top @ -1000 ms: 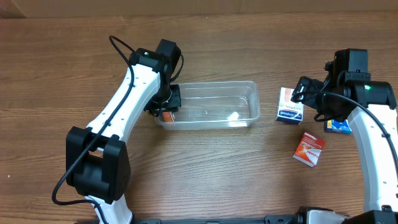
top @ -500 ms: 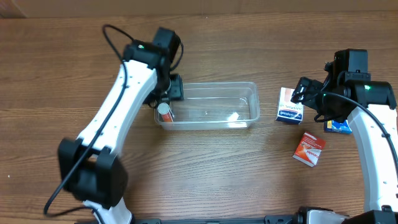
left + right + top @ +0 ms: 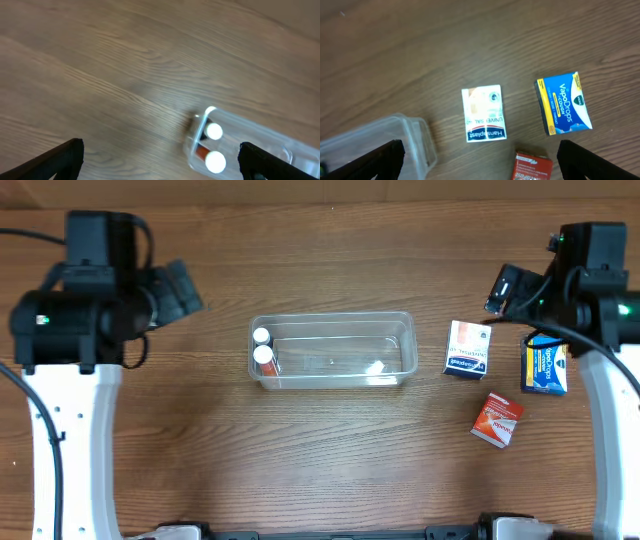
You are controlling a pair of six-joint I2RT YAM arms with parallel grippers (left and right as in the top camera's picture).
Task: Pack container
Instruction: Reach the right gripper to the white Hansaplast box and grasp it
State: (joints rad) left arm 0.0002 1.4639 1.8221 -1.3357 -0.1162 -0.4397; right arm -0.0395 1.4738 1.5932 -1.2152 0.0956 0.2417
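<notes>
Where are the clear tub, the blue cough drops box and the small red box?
clear tub [image 3: 335, 352]: overhead view, on a bare part of its floor.
blue cough drops box [image 3: 563, 103]: right wrist view, middle of its printed top face.
small red box [image 3: 497, 420]: overhead view, centre of its top face.

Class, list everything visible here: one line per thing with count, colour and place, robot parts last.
container: one, clear, table centre.
bottles: two, white caps, inside the container's left end.
Hansaplast box: one, white and blue, right of the container.
VapoDrops box: one, blue, far right.
red box: one, red, nearer the robot than the other two boxes.
table: one, brown wood.
left gripper: one, black, open, empty.
right gripper: one, black, open, empty.
</notes>
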